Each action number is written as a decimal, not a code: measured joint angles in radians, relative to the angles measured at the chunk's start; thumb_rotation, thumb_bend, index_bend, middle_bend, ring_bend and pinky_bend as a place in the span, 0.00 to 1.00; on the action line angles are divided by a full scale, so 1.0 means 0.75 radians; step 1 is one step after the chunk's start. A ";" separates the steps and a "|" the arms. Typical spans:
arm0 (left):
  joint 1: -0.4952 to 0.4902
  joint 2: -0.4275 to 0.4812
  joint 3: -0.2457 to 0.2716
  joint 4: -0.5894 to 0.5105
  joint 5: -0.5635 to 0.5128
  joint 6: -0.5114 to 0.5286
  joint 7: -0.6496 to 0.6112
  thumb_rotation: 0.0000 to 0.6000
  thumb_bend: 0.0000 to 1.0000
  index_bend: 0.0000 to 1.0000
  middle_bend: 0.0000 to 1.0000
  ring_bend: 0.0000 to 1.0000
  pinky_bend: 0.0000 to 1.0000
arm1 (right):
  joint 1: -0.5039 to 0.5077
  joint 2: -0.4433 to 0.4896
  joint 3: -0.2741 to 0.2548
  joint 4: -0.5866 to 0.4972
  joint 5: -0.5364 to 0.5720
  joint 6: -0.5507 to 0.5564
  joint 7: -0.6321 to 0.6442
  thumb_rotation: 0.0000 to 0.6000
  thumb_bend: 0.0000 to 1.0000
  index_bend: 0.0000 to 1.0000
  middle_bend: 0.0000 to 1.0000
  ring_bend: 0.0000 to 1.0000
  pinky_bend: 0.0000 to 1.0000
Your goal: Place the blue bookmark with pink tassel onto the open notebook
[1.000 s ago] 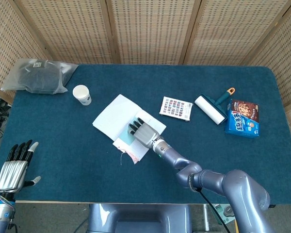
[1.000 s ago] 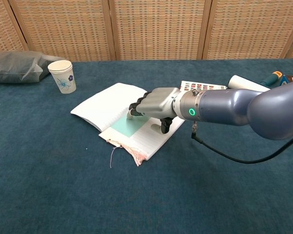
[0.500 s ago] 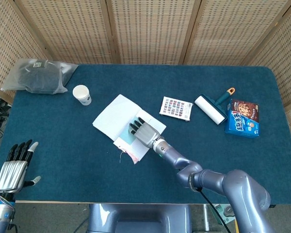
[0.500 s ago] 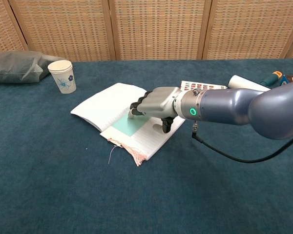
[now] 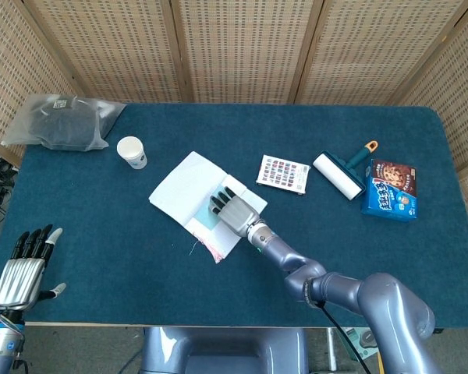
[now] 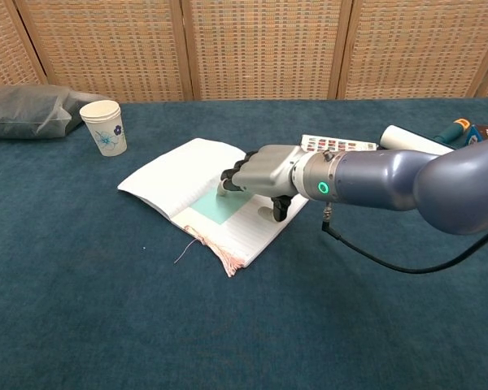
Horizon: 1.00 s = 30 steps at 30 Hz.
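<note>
- We see a surface (image 5: 101,202) covered in dark blue cloth, with woven wicker screens (image 5: 234,47) standing behind it.
- We find the blue bookmark (image 6: 218,209) lying flat on the open notebook (image 5: 183,187), its pink tassel (image 6: 226,256) trailing over the notebook's near edge onto the cloth.
- Our right hand (image 6: 259,175) rests over the bookmark with fingers curled down onto the page; we cannot tell whether it grips the card or merely presses it.
- Our left hand (image 5: 23,269) hovers off the near left corner, fingers apart, holding nothing.
- Since a second ago the right hand has slid slightly to the right, and the tassel's loose thread has shifted; the left hand has stayed put.
- We count one paper cup (image 5: 132,151); one grey bag (image 5: 62,123); one printed card (image 5: 284,173); one lint roller (image 5: 339,173); one blue box (image 5: 391,189).
</note>
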 measured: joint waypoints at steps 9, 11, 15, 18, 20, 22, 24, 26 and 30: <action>0.002 0.001 0.000 -0.001 -0.001 0.004 -0.003 1.00 0.00 0.00 0.00 0.00 0.00 | 0.010 -0.007 0.011 0.014 0.000 0.003 -0.005 1.00 0.71 0.15 0.00 0.00 0.00; 0.001 0.000 0.000 0.001 -0.002 0.001 -0.002 1.00 0.00 0.00 0.00 0.00 0.00 | 0.007 -0.008 0.010 0.018 0.003 0.007 -0.008 1.00 0.70 0.15 0.00 0.00 0.00; -0.003 -0.004 0.001 0.003 -0.003 -0.007 0.004 1.00 0.00 0.00 0.00 0.00 0.00 | 0.002 -0.011 0.008 0.023 0.004 0.010 -0.008 1.00 0.70 0.15 0.00 0.00 0.00; -0.003 -0.005 0.002 0.003 -0.004 -0.008 0.007 1.00 0.00 0.00 0.00 0.00 0.00 | 0.000 -0.016 0.008 0.028 0.003 0.008 -0.005 1.00 0.70 0.15 0.00 0.00 0.00; -0.003 -0.006 0.002 0.002 -0.004 -0.007 0.008 1.00 0.00 0.00 0.00 0.00 0.00 | 0.001 -0.019 0.008 0.033 -0.001 0.008 -0.002 1.00 0.70 0.15 0.00 0.00 0.00; -0.003 -0.006 0.004 0.001 -0.004 -0.009 0.009 1.00 0.00 0.00 0.00 0.00 0.00 | 0.001 -0.024 0.011 0.040 -0.003 0.009 0.002 1.00 0.69 0.15 0.00 0.00 0.00; -0.003 -0.007 0.006 0.001 -0.002 -0.010 0.012 1.00 0.00 0.00 0.00 0.00 0.00 | 0.002 -0.029 0.013 0.047 -0.004 0.009 0.005 1.00 0.69 0.15 0.00 0.00 0.00; -0.004 -0.009 0.007 0.001 0.000 -0.011 0.013 1.00 0.00 0.00 0.00 0.00 0.00 | 0.002 -0.035 0.015 0.057 -0.006 0.012 0.004 1.00 0.69 0.14 0.00 0.00 0.00; -0.004 -0.009 0.005 0.002 -0.002 -0.010 0.011 1.00 0.00 0.00 0.00 0.00 0.00 | 0.003 -0.038 0.017 0.064 -0.009 0.016 -0.001 1.00 0.65 0.12 0.00 0.00 0.00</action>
